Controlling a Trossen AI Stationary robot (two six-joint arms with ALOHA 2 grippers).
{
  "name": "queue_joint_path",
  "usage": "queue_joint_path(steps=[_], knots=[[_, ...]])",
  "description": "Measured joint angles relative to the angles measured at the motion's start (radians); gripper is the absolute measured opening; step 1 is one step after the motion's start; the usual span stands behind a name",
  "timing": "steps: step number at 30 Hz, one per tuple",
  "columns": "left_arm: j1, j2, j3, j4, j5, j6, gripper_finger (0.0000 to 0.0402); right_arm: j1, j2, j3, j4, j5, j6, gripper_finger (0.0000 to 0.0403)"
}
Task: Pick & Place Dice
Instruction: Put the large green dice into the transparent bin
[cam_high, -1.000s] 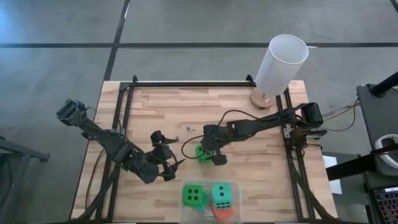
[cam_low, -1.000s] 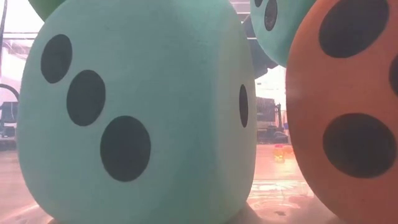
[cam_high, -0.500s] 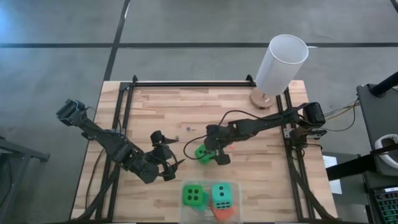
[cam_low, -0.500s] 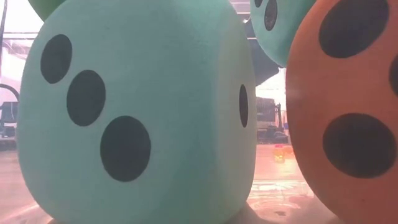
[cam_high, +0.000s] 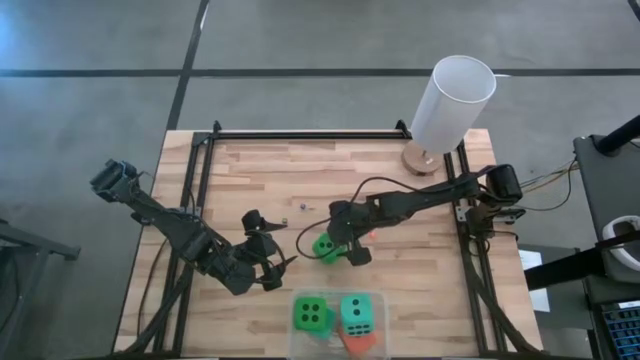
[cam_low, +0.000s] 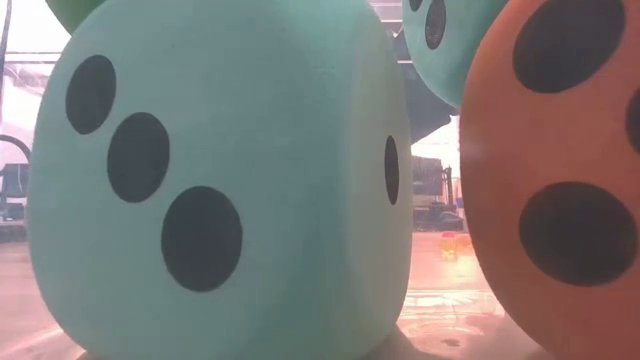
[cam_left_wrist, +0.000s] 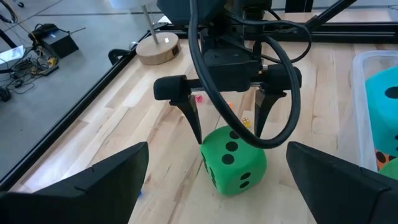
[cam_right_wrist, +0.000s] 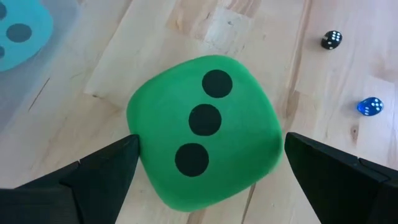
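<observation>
The right pincer (cam_high: 338, 247) hangs over a bright green die (cam_high: 325, 245) near the middle of the wooden counter (cam_high: 250, 180), its fingers spread wide to either side of the cube. In the right wrist view the die (cam_right_wrist: 205, 130) sits between the two dark fingers (cam_right_wrist: 93, 174) with its three-pip face up; the finger tips look level with its sides, but whether they touch it is hard to tell. That straddle reads as the set-up for a grasp: the die is centred but turned with two opposite corners, not flat faces, towards the fingers.

The left pincer (cam_high: 270, 262) waits close by, also spread and empty, pointed at the same die, which its wrist camera sees under the other arm's fingers (cam_left_wrist: 186, 109).

Four other dice already lie at the counter's near edge: a second green die (cam_high: 311, 314), two teal dice (cam_high: 357, 312) and an orange-red die (cam_high: 362, 341), in what seems a clear plastic bin (cam_left_wrist: 364, 68); that looks like the drop place.

The low view is almost wholly blocked by a teal die (cam_low: 220, 180) and the orange-red one (cam_low: 560, 190), so it shows nothing of the working arm. The orange-red die is mostly covered in the high view. Two tiny dice (cam_right_wrist: 331, 40) lie beyond the green one.
</observation>
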Motion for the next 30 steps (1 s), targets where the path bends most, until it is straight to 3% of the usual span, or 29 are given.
queue_joint_path(steps=[30], knots=[[0.000,0.000,0.000,0.000,0.000,0.000,0.0384,0.000,-0.008,0.012,0.004,0.013,-0.018,0.0400]])
